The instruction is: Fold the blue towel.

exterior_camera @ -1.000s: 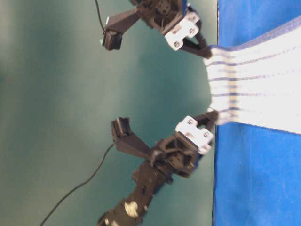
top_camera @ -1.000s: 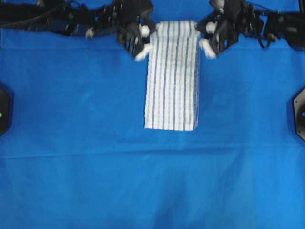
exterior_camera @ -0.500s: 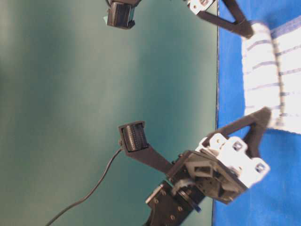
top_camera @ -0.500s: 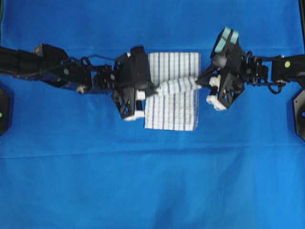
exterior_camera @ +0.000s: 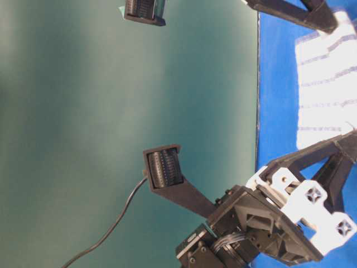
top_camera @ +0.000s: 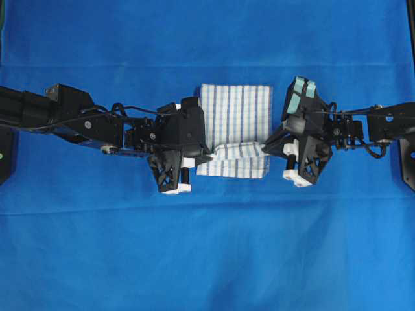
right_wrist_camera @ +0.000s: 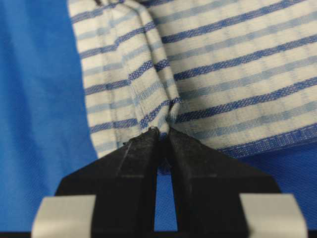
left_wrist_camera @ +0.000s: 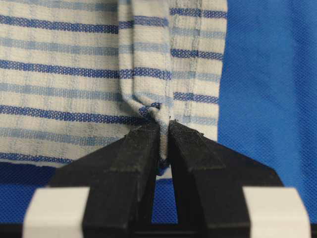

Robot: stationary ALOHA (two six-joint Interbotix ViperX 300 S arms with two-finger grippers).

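Overhead, the white woven towel with light and dark blue check stripes [top_camera: 235, 129] lies on the plain blue cloth-covered surface [top_camera: 207, 253], between the left gripper [top_camera: 209, 155] and the right gripper [top_camera: 266, 145], each at a raised edge.

Table-level, black fingers reach onto the towel [exterior_camera: 326, 84].

Left wrist view: the jaws are pinched on a towel [left_wrist_camera: 148, 64] fold.

Right wrist view: the jaws likewise clamp a fold of towel [right_wrist_camera: 198, 64].
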